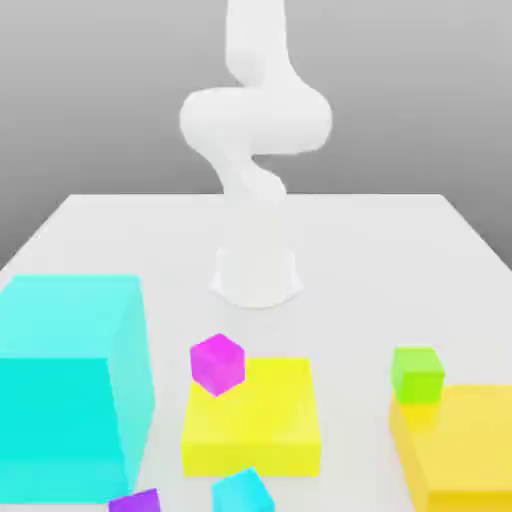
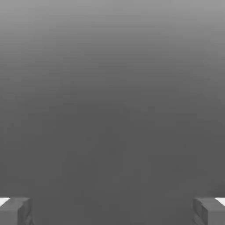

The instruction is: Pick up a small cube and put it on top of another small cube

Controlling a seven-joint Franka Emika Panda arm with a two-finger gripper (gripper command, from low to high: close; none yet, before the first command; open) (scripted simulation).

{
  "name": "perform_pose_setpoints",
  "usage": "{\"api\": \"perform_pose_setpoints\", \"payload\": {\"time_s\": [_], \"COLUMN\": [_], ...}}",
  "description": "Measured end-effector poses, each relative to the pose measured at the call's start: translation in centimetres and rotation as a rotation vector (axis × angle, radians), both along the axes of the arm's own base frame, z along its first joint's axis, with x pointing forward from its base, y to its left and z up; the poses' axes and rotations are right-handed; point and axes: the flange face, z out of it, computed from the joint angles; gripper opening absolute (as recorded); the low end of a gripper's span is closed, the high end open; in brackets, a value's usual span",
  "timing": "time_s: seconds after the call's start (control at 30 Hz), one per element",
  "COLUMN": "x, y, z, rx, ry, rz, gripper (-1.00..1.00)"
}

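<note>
Tabletop (image 1: 400, 240) room is left bare across its far half, where only the arm (image 1: 255, 150) base is planted; the blocks are crowded along the near edge. The cyan cube (image 1: 243, 492) is set at the near edge, just beside the yellow slab (image 1: 255, 420), turned corner-on and partly cut off by the frame. The green cube (image 1: 417, 374) is seated squarely at the far corner of a second yellow block (image 1: 465, 450), which is cropped at the exterior view's right. A magenta cube (image 1: 217, 363) is perched on the slab's far corner. A huge cyan block (image 1: 65, 385) and a purple cube (image 1: 135, 501) are also cropped. The gripper (image 2: 112, 211) fingers (image 2: 15, 211) are spread wide apart, nothing between them.
</note>
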Motion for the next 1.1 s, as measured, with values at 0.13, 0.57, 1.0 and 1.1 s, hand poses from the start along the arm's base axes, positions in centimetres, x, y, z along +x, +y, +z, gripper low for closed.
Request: {"api": "perform_pose_setpoints", "payload": {"time_s": [0.13,0.57,1.0,1.1], "x": [5.0,13.8,13.0,12.8], "y": [-0.3,0.0,-1.1,-1.1], "z": [-6.0,-28.3,-50.4,-54.2], "rx": [-0.009,-0.074,-0.191,-0.192], "ry": [0.108,0.435,0.709,0.713], "rz": [0.071,0.268,0.415,0.417], "gripper": [0.0,0.0,0.0,-1.0]}}
